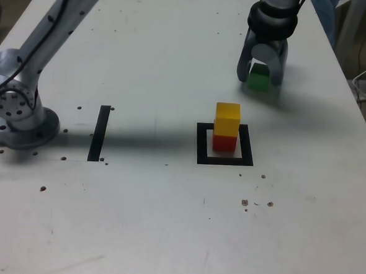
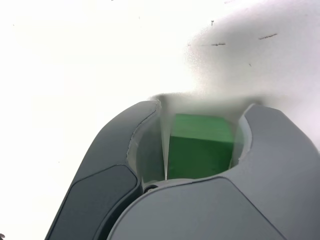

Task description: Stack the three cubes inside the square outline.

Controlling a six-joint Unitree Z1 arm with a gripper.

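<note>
Jaws set on either side of green cube (image 1: 258,79), one at each flank; in wrist view, one jaw close against cube (image 2: 200,145), a narrow bright gap visible at the other side, so firm clamping cannot be confirmed. Gripper (image 1: 260,70) pointed down at table (image 1: 165,223), at roughly 1 o'clock from scene centre in exterior view. Green cube seated on table surface, well apart from square outline (image 1: 224,159).

Yellow cube (image 1: 227,118) stacked directly on red cube (image 1: 224,142), both upright and roughly aligned. Red cube resting on white centre of outline, toward its far edge. Green cube at about 1 o'clock from this stack.

Black strip (image 1: 99,132) lying flat at 9 o'clock from outline, well apart from it. Arm base (image 1: 17,111) mounted further out at 9 o'clock, near table edge. Small dark specks scattered across tabletop, mostly toward 6 o'clock.
</note>
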